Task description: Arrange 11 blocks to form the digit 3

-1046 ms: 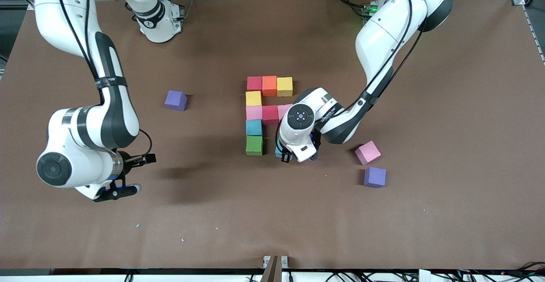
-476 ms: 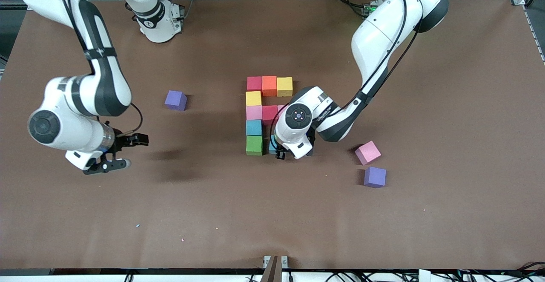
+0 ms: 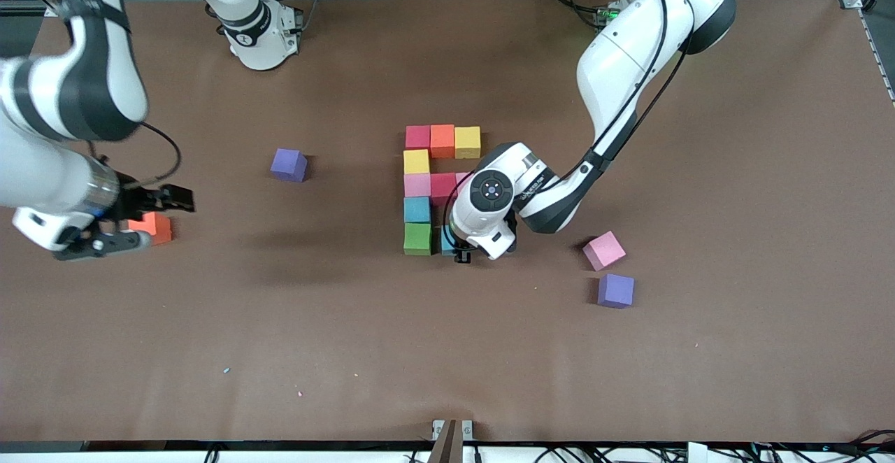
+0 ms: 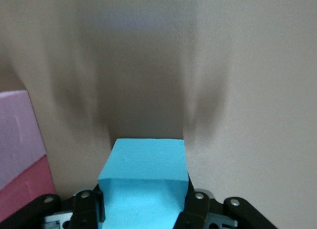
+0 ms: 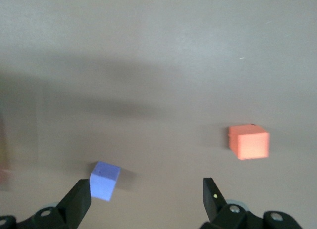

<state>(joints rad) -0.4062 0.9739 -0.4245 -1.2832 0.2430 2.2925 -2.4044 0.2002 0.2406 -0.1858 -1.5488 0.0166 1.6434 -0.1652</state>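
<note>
Left gripper [image 3: 461, 253] was pinching a light blue block [image 4: 144, 184] between its jaws, low over the table just beside the green block [image 3: 417, 238], so the slot it needed lay right under the jaws, with the pink block [image 4: 15, 135] and red block [image 4: 25, 187] alongside. Right gripper [image 5: 146, 197] hung jaws spread over the right arm's end of the table, an orange-red block [image 5: 249, 142] and a purple cube [image 5: 104, 180] below it. A loose pink block [image 3: 604, 250] and another purple cube [image 3: 616, 290] sat well apart toward the left arm's end, nothing blocking.

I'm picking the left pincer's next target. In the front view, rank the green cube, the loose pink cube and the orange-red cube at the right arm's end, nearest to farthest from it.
1. Green cube, beside the left pincer, in the figure.
2. Loose pink cube, toward the left arm's end.
3. Orange-red cube, by the right pincer.
</note>
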